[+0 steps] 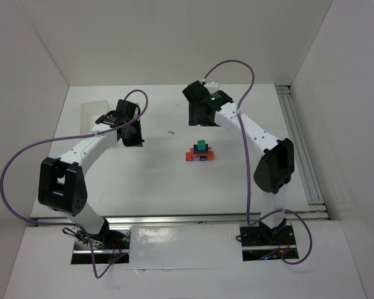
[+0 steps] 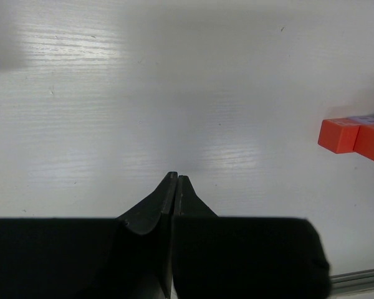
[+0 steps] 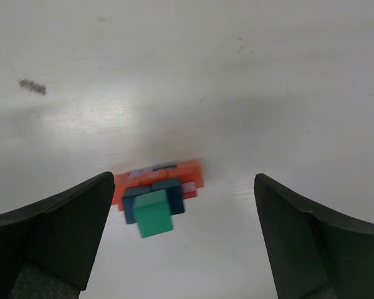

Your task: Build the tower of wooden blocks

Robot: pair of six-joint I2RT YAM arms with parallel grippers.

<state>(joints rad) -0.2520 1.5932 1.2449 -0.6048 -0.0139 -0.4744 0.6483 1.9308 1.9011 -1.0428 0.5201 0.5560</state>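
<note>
The tower (image 1: 201,151) stands near the middle of the table (image 1: 149,187), a bit to the right. It stands straight up. Its long side runs left to right, along the near edge. At the bottom is a red and orange row (image 3: 190,171), then dark blue blocks (image 3: 173,190), then one teal block (image 3: 154,215) on top. Nothing touches it.

Left of it and well apart, the left gripper (image 2: 176,177) has its fingers pressed together, with nothing in them. A small dark speck (image 1: 171,132) lies farther back. Just behind the tower hangs the right gripper (image 3: 182,180), fingers spread wide, holding nothing. A pale tray (image 1: 93,111) sits by the far left corner.
</note>
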